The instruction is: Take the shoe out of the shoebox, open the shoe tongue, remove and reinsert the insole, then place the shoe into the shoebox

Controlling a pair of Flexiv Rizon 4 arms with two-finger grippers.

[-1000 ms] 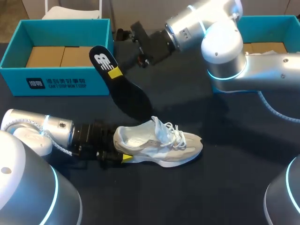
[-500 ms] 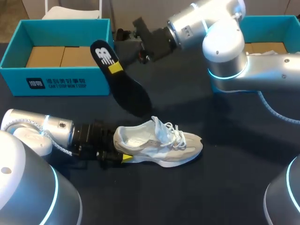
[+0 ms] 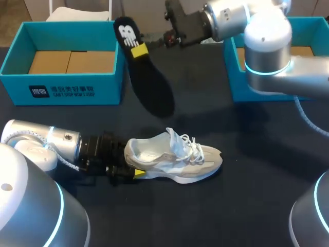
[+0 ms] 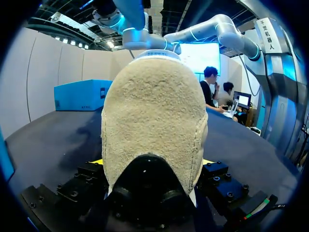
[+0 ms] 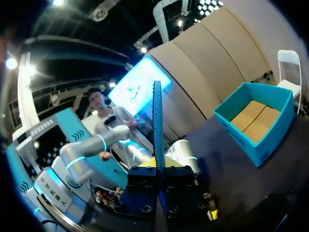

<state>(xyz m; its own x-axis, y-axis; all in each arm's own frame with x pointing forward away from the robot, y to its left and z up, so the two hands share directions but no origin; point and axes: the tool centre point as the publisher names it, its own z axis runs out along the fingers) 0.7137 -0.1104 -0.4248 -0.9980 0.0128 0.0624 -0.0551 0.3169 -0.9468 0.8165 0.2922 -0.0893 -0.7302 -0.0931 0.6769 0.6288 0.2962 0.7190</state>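
Shoe (image 3: 175,159): cream, laced, upright on its sole on the dark table (image 3: 247,206), toe toward the right arm's side, outside both boxes. Left gripper (image 3: 134,167) comes in low from the left and is clamped on the heel; in the left wrist view the suede heel (image 4: 153,111) fills the gap between the fingers, with a yellow edge just showing on either side. Insole (image 3: 144,67): black, white mark at the heel end, out of the shoe and held off the table, tilted with heel end up and toe end down, above and behind the shoe. Right gripper (image 3: 139,50) is closed on it near the heel end; the right wrist view shows the insole edge-on, pinched between both fingers. Open teal shoebox (image 3: 61,91) sits just beside the insole, cardboard inside. A second teal box (image 3: 237,82) stands partly hidden behind the right arm (image 3: 267,46).
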